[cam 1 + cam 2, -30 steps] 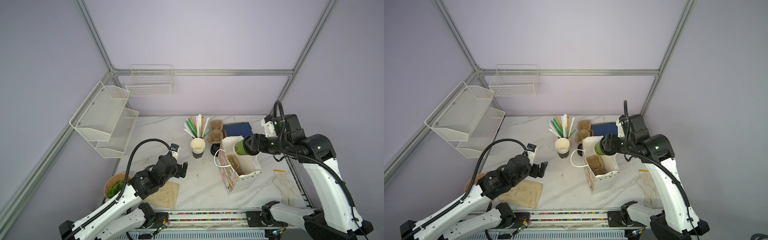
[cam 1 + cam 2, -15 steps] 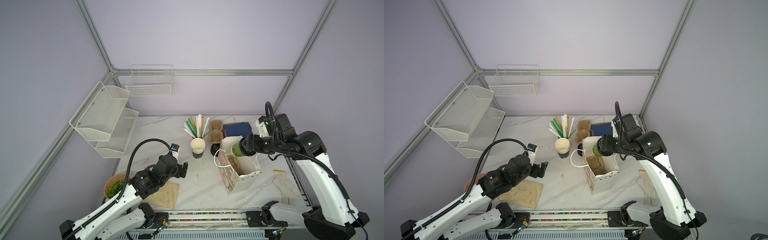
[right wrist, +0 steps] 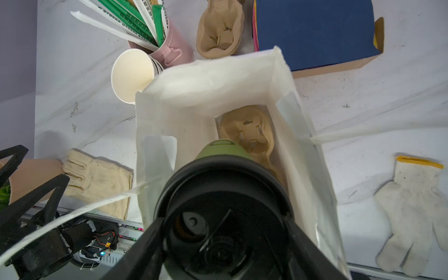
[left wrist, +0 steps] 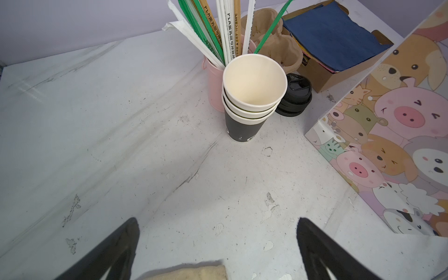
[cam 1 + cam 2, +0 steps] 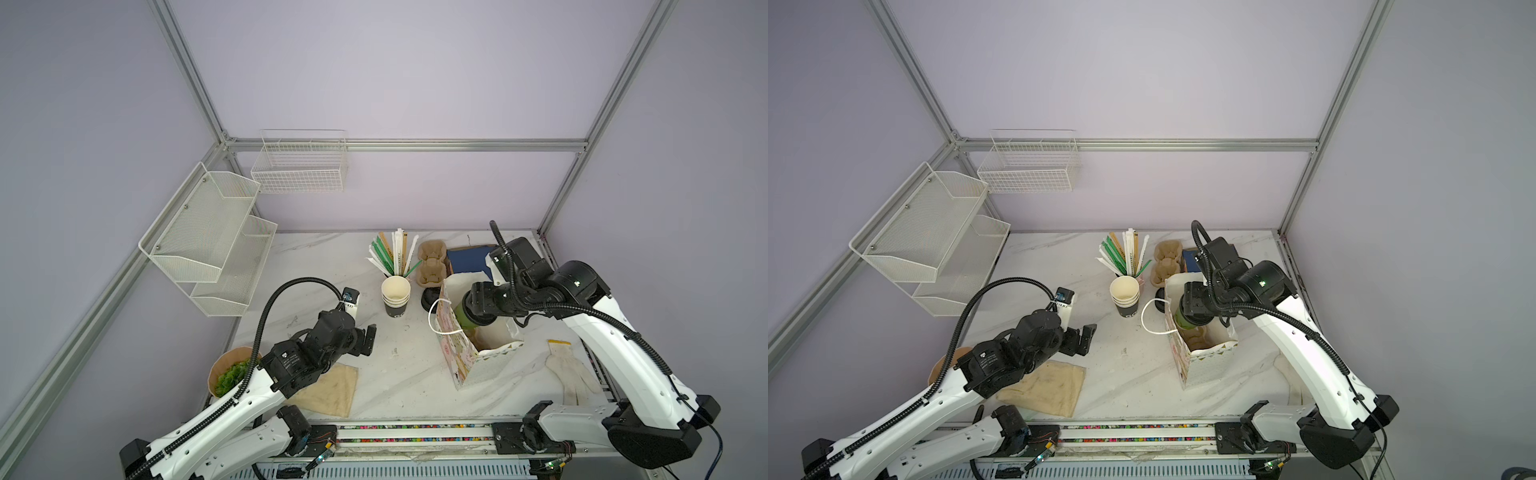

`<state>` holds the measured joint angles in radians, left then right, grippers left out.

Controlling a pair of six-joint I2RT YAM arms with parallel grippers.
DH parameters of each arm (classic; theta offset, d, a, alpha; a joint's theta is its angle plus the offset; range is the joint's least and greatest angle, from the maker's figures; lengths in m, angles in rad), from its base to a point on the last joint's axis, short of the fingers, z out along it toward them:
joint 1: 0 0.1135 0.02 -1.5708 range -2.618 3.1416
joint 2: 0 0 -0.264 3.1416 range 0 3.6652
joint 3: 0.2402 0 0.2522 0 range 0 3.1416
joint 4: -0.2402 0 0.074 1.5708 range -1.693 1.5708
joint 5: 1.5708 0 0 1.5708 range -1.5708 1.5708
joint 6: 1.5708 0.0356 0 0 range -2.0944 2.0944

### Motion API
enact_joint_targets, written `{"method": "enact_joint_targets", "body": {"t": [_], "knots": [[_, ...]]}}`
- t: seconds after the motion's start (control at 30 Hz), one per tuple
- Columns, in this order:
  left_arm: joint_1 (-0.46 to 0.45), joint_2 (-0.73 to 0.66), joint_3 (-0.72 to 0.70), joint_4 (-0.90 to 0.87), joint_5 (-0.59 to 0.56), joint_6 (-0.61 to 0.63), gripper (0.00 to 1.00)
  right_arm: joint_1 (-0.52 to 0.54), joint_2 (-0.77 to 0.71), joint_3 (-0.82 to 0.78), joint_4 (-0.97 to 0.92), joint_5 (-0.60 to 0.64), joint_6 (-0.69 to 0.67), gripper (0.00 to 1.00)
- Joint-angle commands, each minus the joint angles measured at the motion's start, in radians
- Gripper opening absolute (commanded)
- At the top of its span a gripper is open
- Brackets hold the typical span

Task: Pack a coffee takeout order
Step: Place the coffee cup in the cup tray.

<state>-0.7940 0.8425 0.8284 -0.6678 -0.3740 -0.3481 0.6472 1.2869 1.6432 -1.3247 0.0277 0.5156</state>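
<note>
My right gripper is shut on the black lid end of the dark green paper cup. The cup hangs tilted in the mouth of the cartoon-printed paper bag, base pointing down. A brown pulp carrier lies on the bag's floor beneath it. The navy blue napkin rests in a cardboard box behind the bag. My left gripper hovers open over bare table, holding nothing.
Left of the bag stand stacked paper cups, wrapped straws in a pink holder, spare black lids and spare carriers. A beige glove and a bowl of greens lie front left, a white glove front right.
The right arm has carried the green cup leftward and down, from beside the bag's rim into its mouth. The left arm has not moved.
</note>
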Motion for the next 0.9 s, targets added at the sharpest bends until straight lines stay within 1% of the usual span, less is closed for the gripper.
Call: {"method": "enact_joint_targets", "body": {"t": [0.0, 0.2, 0.5, 0.87], "knots": [[0.004, -0.004, 0.080, 0.030, 0.004, 0.003, 1.00, 0.023, 0.001, -0.040, -0.031, 0.047, 0.039, 0.63], [0.004, -0.003, 0.080, 0.028, 0.008, 0.003, 1.00, 0.032, -0.012, -0.095, -0.031, 0.058, 0.047, 0.63], [0.005, 0.000, 0.080, 0.027, 0.010, 0.003, 1.00, 0.039, -0.025, -0.186, -0.031, 0.036, 0.027, 0.63], [0.004, 0.006, 0.080, 0.024, 0.012, 0.001, 1.00, 0.039, 0.011, -0.212, -0.043, 0.004, -0.027, 0.60]]}}
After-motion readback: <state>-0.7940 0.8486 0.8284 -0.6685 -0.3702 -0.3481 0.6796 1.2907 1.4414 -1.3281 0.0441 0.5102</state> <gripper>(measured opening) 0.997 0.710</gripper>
